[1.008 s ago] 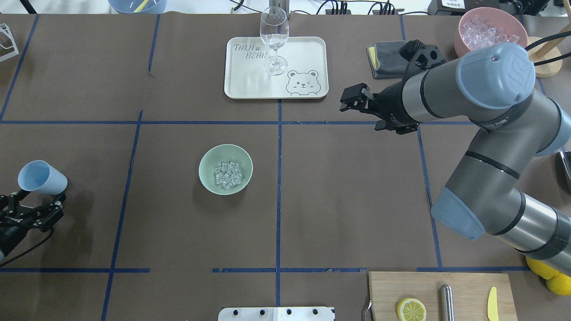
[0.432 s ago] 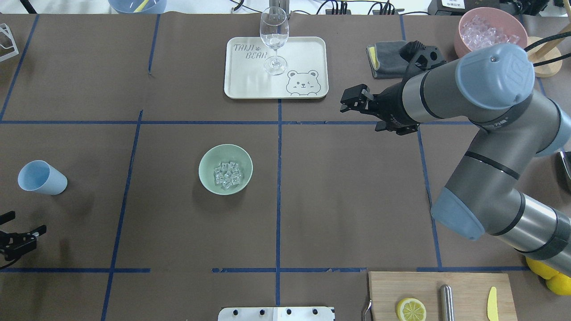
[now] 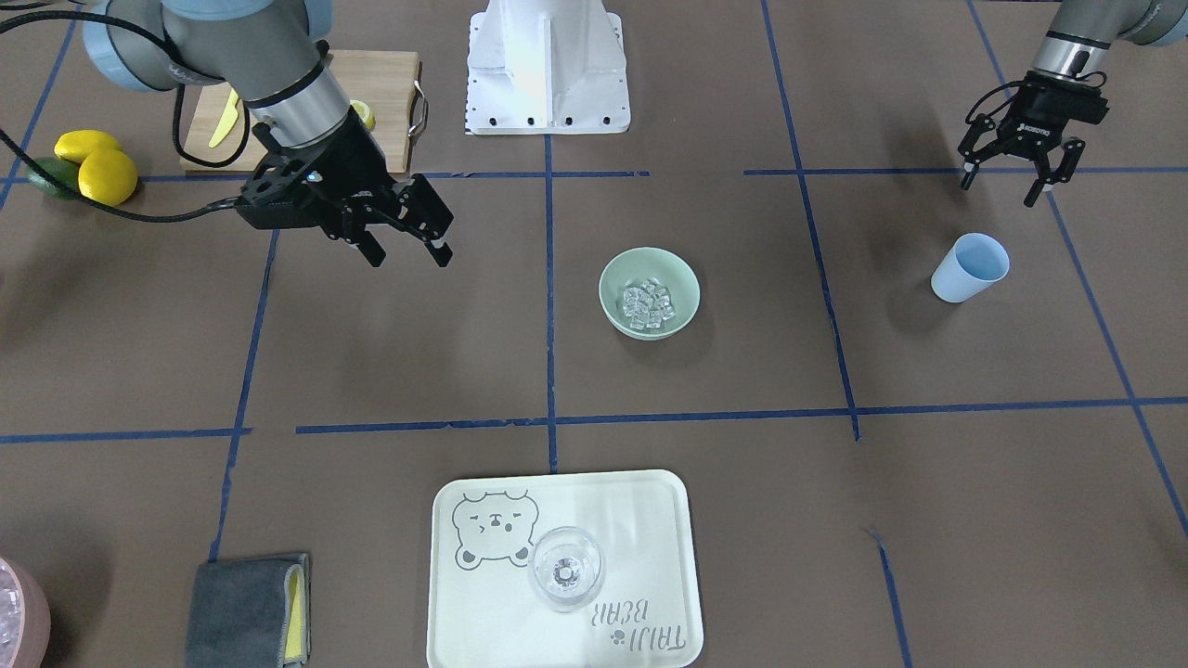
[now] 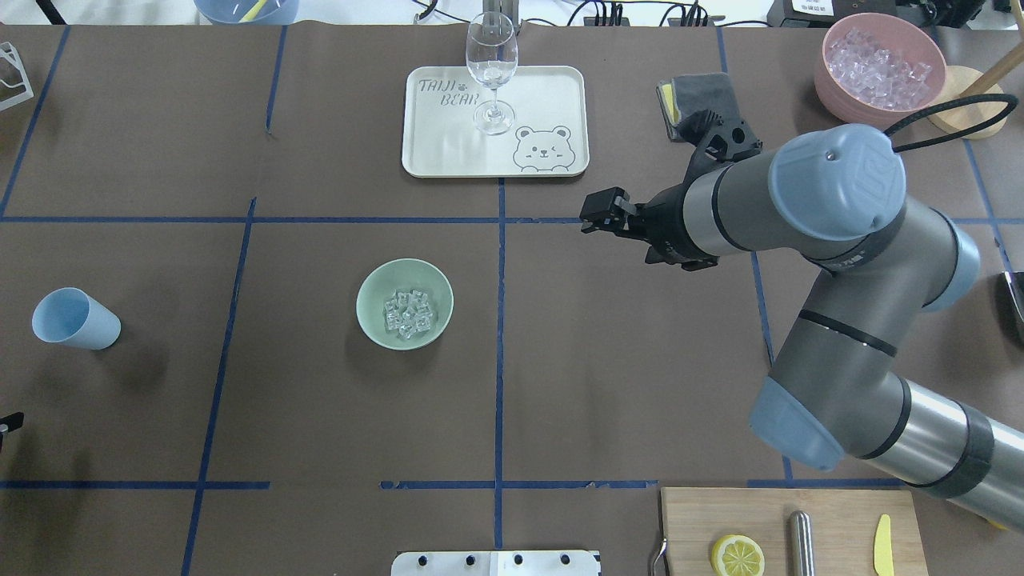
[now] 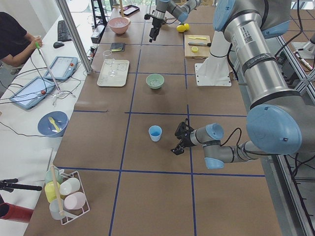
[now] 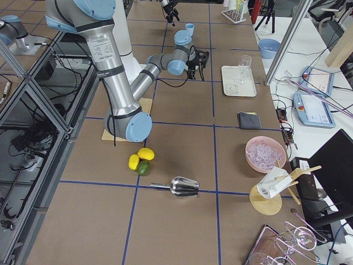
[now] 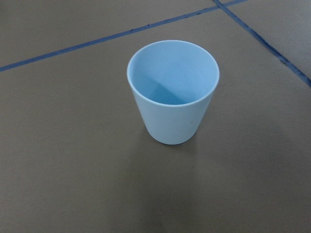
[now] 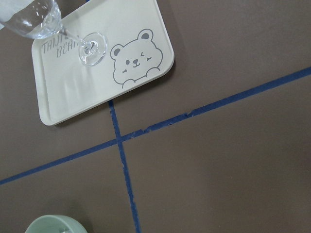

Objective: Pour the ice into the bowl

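The pale mint-green bowl [image 4: 382, 282] stands upright left of the table's middle. It also shows in the front view [image 3: 682, 278], and its rim shows in the right wrist view [image 8: 53, 224]. A small heap of clear ice cubes [image 4: 408, 312] lies inside it [image 3: 647, 304]. The blue cup [image 4: 76, 318] stands upright and empty at the far left, filling the left wrist view [image 7: 172, 92]. My left gripper [image 3: 1000, 188] is open and empty, apart from the cup [image 3: 969, 267] on the robot's side. My right gripper [image 4: 600, 218] is open and empty above the table, right of the bowl [image 3: 408, 258].
A cream tray [image 4: 544, 96] at the back holds a wine glass [image 4: 491, 72]. A pink bowl of ice [image 4: 876, 60] and a grey cloth [image 4: 696, 100] are back right. A cutting board [image 4: 788, 528] with a lemon half and a knife is front right.
My left gripper has drawn back from the cup toward the robot, almost out of the overhead view. My right arm has swung left and a little nearer the bowl. The cup and bowl have not moved.
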You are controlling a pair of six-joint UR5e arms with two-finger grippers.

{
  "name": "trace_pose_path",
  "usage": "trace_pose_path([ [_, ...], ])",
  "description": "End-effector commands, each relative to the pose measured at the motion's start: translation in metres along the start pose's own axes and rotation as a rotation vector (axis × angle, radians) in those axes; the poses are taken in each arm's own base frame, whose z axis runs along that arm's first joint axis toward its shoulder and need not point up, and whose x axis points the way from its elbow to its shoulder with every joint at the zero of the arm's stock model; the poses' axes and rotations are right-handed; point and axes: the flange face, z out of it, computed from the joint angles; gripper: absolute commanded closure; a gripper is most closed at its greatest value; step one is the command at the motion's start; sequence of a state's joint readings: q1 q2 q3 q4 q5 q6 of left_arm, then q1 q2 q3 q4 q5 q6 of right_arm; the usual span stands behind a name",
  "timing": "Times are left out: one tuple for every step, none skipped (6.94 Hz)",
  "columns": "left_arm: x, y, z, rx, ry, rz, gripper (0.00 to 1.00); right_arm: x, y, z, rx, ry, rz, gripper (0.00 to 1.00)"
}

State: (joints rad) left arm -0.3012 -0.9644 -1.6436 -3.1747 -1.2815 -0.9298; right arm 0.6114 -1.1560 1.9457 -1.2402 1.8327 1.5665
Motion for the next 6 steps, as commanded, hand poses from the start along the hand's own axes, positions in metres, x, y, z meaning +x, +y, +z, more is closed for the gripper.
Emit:
trace_pose_path([
  [-0.042,-0.015,-0.007,-0.085,0.037,-0.024,0.0,-0.028,0.062,0.035,-0.05,-0.004,-0.058,0.0],
  [-0.075,-0.063,0.004,-0.055,-0.059,0.046,0.0,-0.037,0.086,0.058,-0.034,0.012,-0.074,0.0],
  [-0.095,-0.11,0.02,-0.084,-0.123,0.092,0.0,-0.046,0.106,0.077,0.007,0.043,-0.089,0.0],
  [-0.108,-0.133,0.025,-0.108,-0.149,0.097,0.0,-0.071,0.108,0.091,0.009,0.068,-0.076,0.0],
  [-0.122,-0.165,0.023,-0.125,-0.135,0.072,0.0,-0.098,0.118,0.116,0.004,0.105,-0.075,0.0],
  [-0.141,-0.227,0.018,-0.137,-0.114,0.064,0.0,-0.125,0.12,0.133,0.006,0.114,-0.073,0.0],
])
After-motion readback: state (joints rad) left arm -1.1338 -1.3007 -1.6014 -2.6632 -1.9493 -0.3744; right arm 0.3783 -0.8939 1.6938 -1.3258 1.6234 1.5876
